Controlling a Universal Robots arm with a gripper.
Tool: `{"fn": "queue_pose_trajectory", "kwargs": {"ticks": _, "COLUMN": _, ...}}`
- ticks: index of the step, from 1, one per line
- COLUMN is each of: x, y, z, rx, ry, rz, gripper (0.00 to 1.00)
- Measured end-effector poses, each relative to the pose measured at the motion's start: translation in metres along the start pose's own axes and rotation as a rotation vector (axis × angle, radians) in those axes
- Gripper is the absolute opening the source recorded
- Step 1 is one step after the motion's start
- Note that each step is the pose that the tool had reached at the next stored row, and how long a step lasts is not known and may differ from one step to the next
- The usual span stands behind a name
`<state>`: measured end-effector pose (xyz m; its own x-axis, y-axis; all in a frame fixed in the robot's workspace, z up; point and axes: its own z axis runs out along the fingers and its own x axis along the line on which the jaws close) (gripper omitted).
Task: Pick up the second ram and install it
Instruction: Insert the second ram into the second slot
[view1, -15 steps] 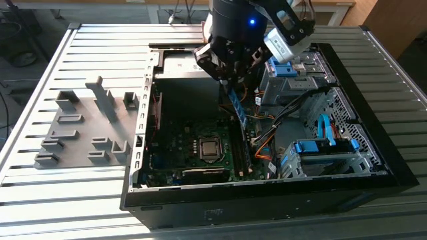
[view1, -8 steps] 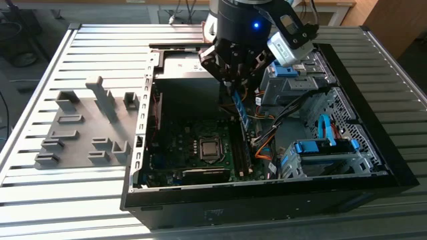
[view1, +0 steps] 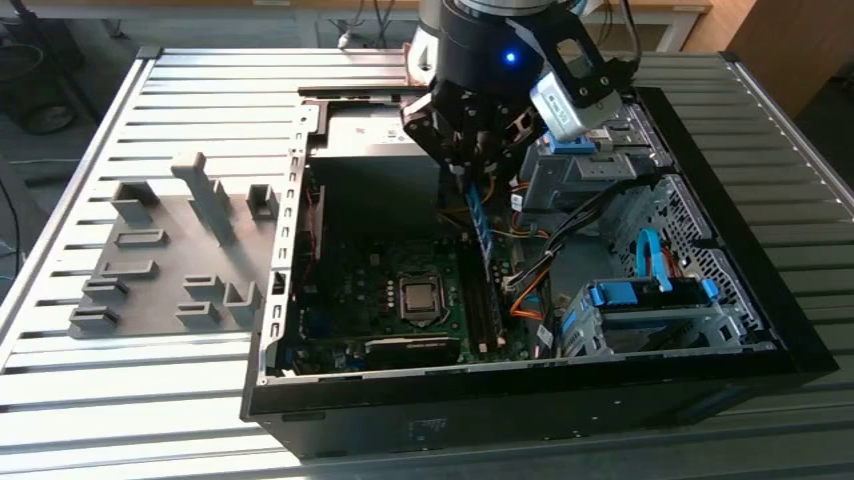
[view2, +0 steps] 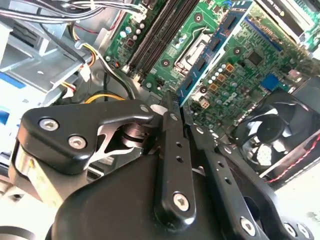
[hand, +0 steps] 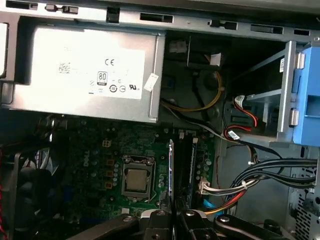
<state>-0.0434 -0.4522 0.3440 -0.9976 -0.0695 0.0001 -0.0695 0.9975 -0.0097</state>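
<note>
My gripper (view2: 176, 117) is closed on the ram (view2: 212, 47), its black fingers (view2: 172, 150) pinching the blue-green stick by one end. In the exterior view my gripper (view1: 470, 165) hangs over the open case (view1: 747, 330) with the ram (view1: 482, 225) standing on edge below it, above the motherboard (view1: 347, 300). In the first wrist view the ram (hand: 171, 170) shows as a thin edge between the processor socket (hand: 136, 180) and the memory slots (hand: 192, 165); I cannot tell whether it touches them. Beyond sit the power supply (hand: 90, 70), a cable bundle (hand: 260, 175) and the blue drive bracket (hand: 307, 95). The grey holder (view1: 174, 250) lies on the slatted table (view1: 107, 400), at the exterior view's left.
</note>
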Motion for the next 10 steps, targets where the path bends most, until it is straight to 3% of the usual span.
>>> {"fn": "queue_pose_trajectory", "kwargs": {"ticks": 10, "x": -0.0158, "y": 0.0003, "z": 0.0176, "rx": -0.0022, "ry": 0.0026, "rz": 0.037, "gripper": 0.14}}
